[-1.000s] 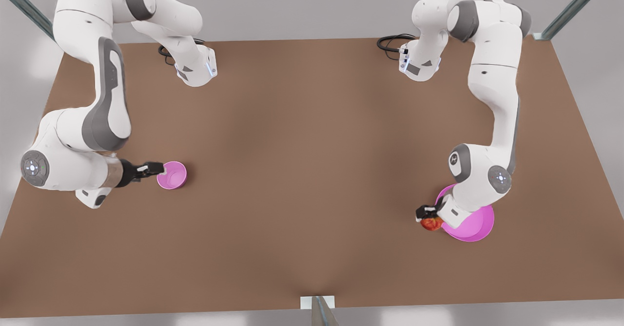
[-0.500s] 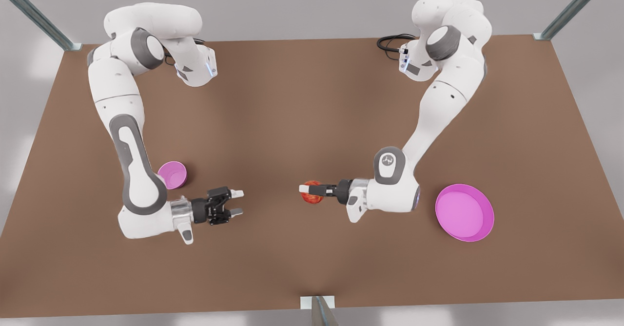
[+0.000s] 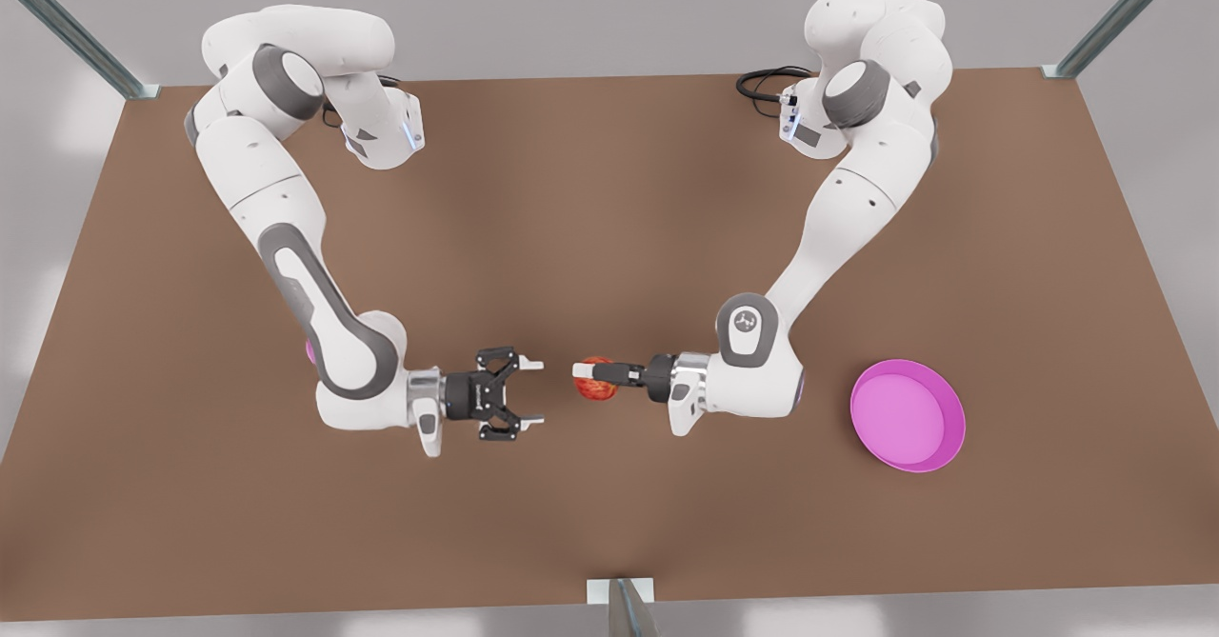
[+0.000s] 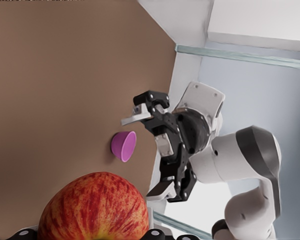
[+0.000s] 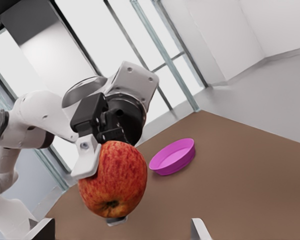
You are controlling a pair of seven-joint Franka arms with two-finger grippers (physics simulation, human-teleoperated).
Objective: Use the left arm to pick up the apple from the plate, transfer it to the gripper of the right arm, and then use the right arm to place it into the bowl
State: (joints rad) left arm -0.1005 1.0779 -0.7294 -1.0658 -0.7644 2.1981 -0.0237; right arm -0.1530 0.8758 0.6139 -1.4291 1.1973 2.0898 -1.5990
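The left gripper [image 3: 592, 380] is clamped on the apple [image 3: 594, 388], held above the table [image 3: 609, 237] between plate [image 3: 907, 415] and bowl [image 4: 124, 146]. Facing the apple, just apart from it, the right gripper [image 3: 529, 392] hovers spread wide, holding nothing. The plate lies well behind the left arm.

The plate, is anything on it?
Nothing lies on the plate. The apple is held by the left gripper above the table, facing the open right gripper.
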